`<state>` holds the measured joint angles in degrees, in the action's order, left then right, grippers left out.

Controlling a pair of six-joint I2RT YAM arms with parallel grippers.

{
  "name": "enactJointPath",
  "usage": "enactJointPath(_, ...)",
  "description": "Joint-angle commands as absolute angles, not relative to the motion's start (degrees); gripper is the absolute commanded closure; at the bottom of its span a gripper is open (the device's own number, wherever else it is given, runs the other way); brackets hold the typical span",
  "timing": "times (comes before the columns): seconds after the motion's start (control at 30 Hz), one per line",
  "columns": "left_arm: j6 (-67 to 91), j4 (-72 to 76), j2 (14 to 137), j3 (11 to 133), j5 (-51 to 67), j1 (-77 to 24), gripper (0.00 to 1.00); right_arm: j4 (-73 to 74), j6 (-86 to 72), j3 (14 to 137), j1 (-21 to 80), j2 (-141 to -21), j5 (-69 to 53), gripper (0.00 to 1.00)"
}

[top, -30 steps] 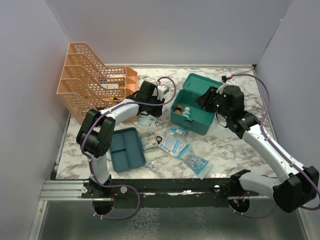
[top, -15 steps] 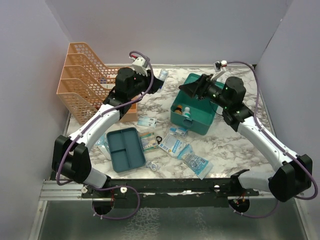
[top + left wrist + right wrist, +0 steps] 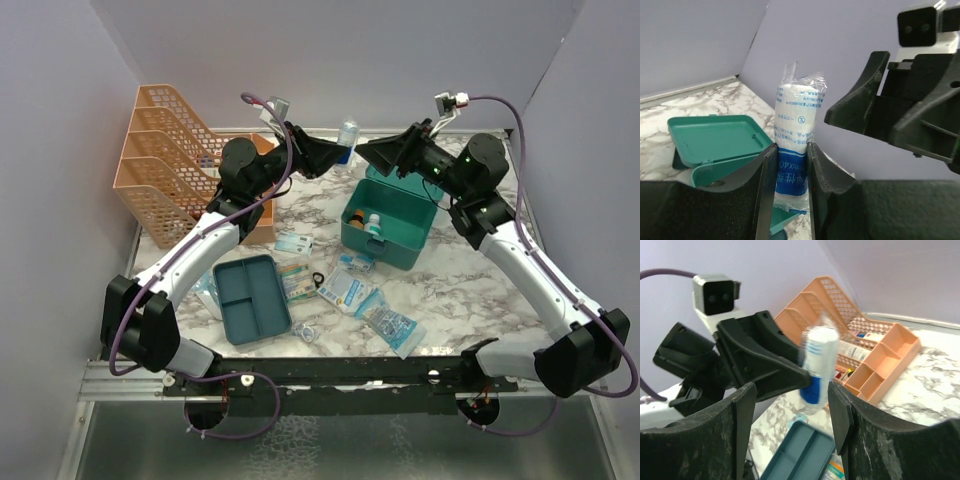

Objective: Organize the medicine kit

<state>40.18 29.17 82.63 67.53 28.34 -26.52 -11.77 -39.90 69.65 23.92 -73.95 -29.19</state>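
My left gripper point(image 3: 338, 156) is clamped on a roll of bandage point(image 3: 347, 133). On the left wrist view its two fingers point(image 3: 765, 175) press the wrapped roll point(image 3: 796, 120) from both sides, and the roll stands upright with its white top poking above them. The medicine kit point(image 3: 392, 228) sits on the table point(image 3: 470, 280) below this gripper and off to its right, and the gripper is raised clear of it. The left arm runs from its base up along the left side, then the forearm slants toward the back middle with the wrist pointing right.

The right gripper point(image 3: 368, 150) faces it tip to tip. Its fingers point(image 3: 742, 415) are spread apart with nothing between them, and the roll point(image 3: 819, 357) hangs just ahead of them in the other gripper point(image 3: 760, 357). The kit lies directly beneath this gripper and slightly nearer to me. The right arm climbs from its base along the right side, and the wrist bends to point left.

The kit is a teal box with rounded corners. Its lid point(image 3: 715, 137) is swung open and leans back, and small bottles point(image 3: 371, 222) stand inside at the left end.

Left of the left gripper stands an orange rack point(image 3: 165, 160). Below both grippers, near the kit's front, lie packets point(image 3: 350, 290) and a teal tray point(image 3: 255, 298).
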Motion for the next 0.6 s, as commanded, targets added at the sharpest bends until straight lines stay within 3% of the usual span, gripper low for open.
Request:
enactJointPath(0.0,44.56,35.38,80.71,68.45,33.59,-26.65,0.69,-12.12,-39.67,67.08,23.99,-70.59,-21.35,0.41)
enactJointPath(0.23,45.92,37.66,80.74,68.75,37.27,-26.64,0.69,-17.54,-42.89,71.87,23.99,-77.36,-39.72,0.52)
enactJointPath(0.57,48.55,41.63,80.09,66.99,39.22,-26.72,0.69,-25.17,-49.38,68.68,23.99,-77.47,-38.52,0.64)
